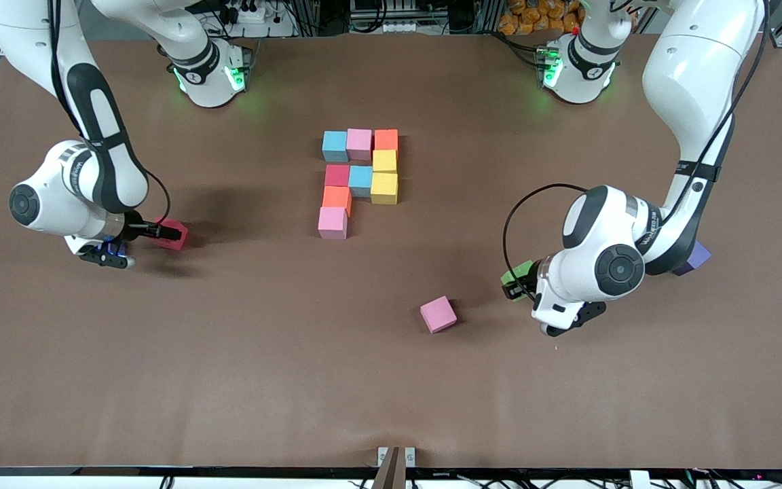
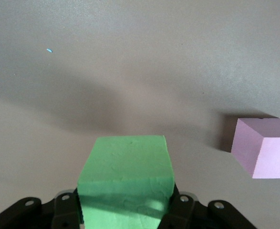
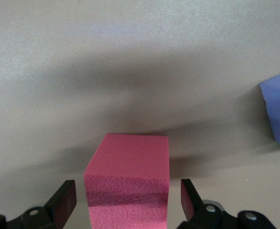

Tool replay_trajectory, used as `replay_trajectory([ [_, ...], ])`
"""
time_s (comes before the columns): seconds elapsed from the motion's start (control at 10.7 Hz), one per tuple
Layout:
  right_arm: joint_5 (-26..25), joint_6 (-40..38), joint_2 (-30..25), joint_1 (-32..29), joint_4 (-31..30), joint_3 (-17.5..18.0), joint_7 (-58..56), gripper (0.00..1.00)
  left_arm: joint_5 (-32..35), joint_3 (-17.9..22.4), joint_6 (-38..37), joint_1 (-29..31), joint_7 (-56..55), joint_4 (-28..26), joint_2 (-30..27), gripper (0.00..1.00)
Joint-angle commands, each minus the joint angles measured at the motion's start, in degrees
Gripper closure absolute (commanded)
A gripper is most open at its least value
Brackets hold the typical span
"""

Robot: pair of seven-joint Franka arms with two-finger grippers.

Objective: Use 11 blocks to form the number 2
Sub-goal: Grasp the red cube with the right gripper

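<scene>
The green block (image 2: pixel 125 179) sits clamped in the left pincer (image 1: pixel 514 282), a loose pink block (image 1: pixel 438 314) near it on the brown worktop (image 1: pixel 228 353). The red block (image 3: pixel 129 183) lies between the right pincer's (image 1: pixel 168 233) wide-spread fingers (image 3: pixel 66 200). Both arms bend low over the worktop, well apart from the unfinished number 2 (image 1: pixel 359 180)

The brown table (image 1: pixel 92 380) carries a group of nine cubes (image 1: pixel 360 178). Nearer the front camera than this group lies one pink cube (image 1: pixel 438 314).
</scene>
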Motion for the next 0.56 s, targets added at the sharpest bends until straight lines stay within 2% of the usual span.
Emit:
replay_trajectory([
  [0.0, 1.42, 0.74, 0.22, 0.92, -0.32, -0.04, 0.14, 0.35, 0.93, -0.21, -0.66, 0.17, 0.12, -0.04, -0.26, 1.00],
  [0.28, 1.42, 0.48, 0.13, 1.53, -0.32, -0.04, -0.30, 0.66, 0.93, -0.21, -0.66, 0.08, 0.12, 0.04, -0.17, 1.00],
  [0.47, 1.33, -0.31, -0.66, 2.67, -0.15, -0.04, -0.30, 0.68, 0.93, -0.21, -0.66, 0.08, 0.12, 0.04, -0.17, 1.00],
])
